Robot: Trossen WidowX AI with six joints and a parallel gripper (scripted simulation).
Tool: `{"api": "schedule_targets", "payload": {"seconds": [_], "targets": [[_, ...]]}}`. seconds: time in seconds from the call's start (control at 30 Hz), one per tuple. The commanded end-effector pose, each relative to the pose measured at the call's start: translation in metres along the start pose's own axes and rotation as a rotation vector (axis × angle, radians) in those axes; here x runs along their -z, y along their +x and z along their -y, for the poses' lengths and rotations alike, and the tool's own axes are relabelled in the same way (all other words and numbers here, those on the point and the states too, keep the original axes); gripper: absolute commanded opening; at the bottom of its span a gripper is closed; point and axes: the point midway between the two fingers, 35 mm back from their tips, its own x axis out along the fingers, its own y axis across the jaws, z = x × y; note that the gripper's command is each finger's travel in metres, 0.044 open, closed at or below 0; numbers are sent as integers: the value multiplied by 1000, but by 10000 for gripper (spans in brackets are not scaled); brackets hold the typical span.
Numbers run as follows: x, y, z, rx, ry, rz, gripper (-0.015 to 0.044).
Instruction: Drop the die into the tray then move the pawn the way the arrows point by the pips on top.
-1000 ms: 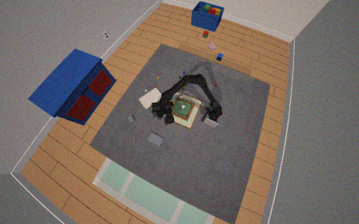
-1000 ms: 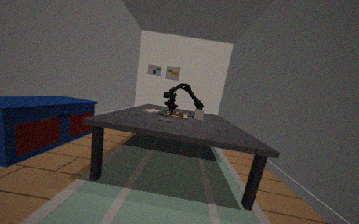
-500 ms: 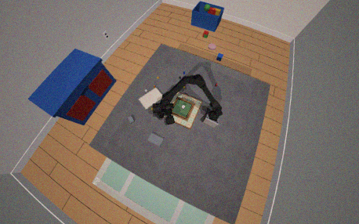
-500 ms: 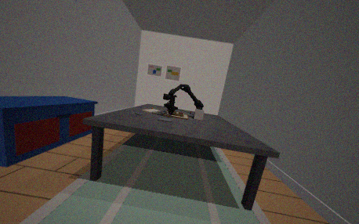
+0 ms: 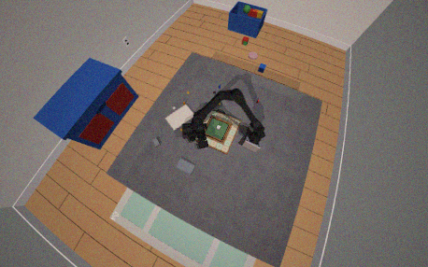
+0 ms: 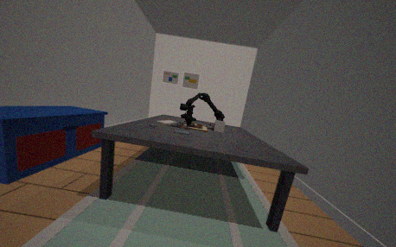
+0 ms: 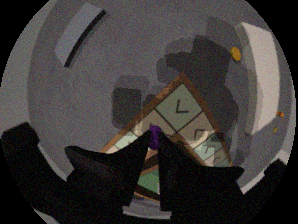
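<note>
The board [image 5: 224,146] [image 7: 180,106] lies mid-table, a ring of pale arrow squares around a green dice tray. A small white die [image 5: 218,127] rests in the tray; I cannot read its pips. My gripper [image 5: 202,140] [image 6: 188,123] [image 7: 154,134] is low over the board's left edge. It is shut on the purple pawn [image 7: 154,136], whose top shows between the fingertips in the wrist view. The pawn is hidden by the arm in the top and exterior views.
A white sheet [image 5: 179,117] [image 7: 260,56] lies left of the board. Two grey blocks [image 5: 185,165] [image 5: 156,141] lie toward the table front. A pale box [image 5: 251,146] sits by the arm's base. A blue cabinet [image 5: 86,103] and a blue toy bin [image 5: 247,19] stand on the floor.
</note>
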Motion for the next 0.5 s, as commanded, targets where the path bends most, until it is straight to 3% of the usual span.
{"api": "schedule_targets", "payload": {"seconds": [0.0, 0.47], "targets": [[-1, -4, 1, 3, -3, 0, 0], [-4, -96, 1, -1, -4, 3, 0]]}}
